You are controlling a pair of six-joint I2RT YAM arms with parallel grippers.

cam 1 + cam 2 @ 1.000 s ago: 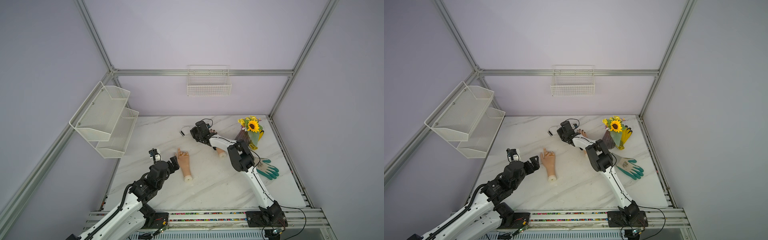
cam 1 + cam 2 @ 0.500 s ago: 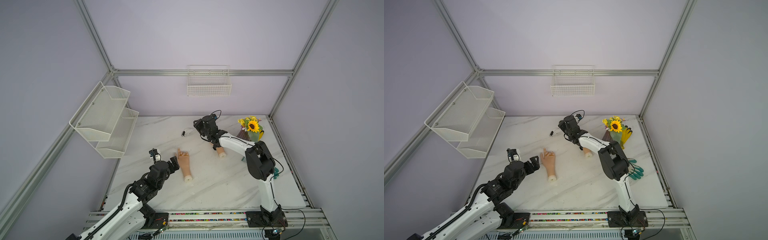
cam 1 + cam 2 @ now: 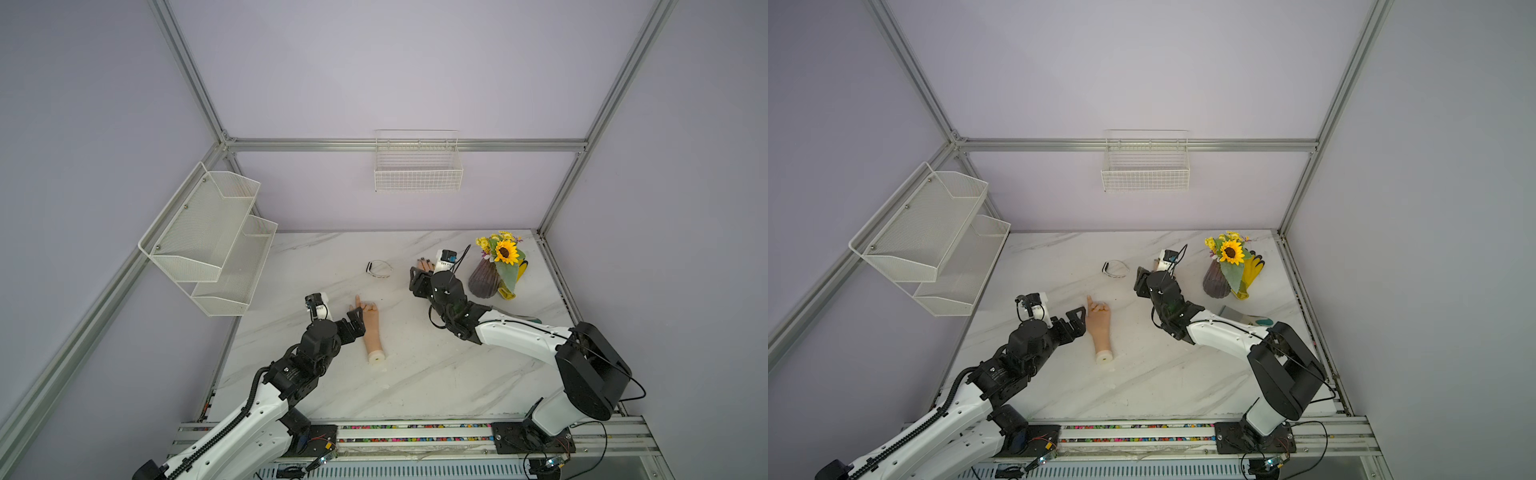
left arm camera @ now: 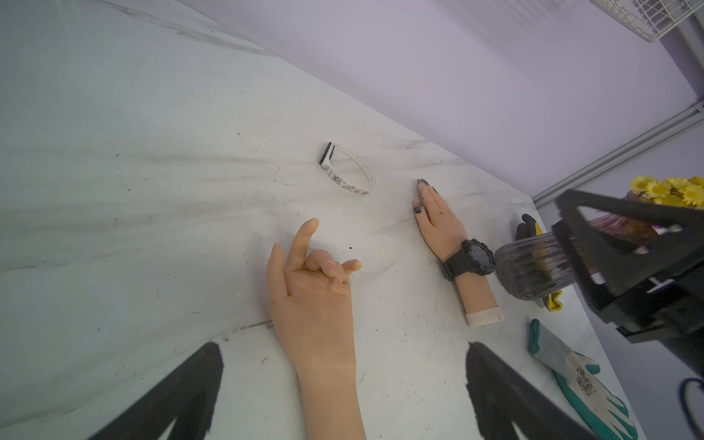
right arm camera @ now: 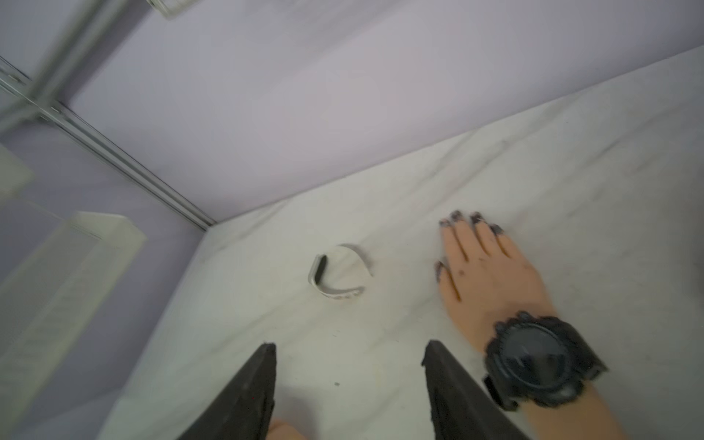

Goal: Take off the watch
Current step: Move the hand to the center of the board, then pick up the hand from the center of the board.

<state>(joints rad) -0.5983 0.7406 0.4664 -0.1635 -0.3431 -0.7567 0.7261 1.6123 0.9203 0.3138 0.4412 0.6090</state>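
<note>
Lift the spread, empty right pincer [image 5: 348, 344] clear of the band [image 5: 337, 294] lying on the desk [image 5: 343, 213] without nudging it; the left pincer [image 4: 343, 346], also spread, stands by the bare hand [image 4: 312, 304].

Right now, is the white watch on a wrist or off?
Off. The white watch lies alone on the table, strap ends apart, around no wrist.

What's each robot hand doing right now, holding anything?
Left gripper: open, holding nothing.
Right gripper: open, holding nothing; the white watch lies loose beyond its fingers.
</note>
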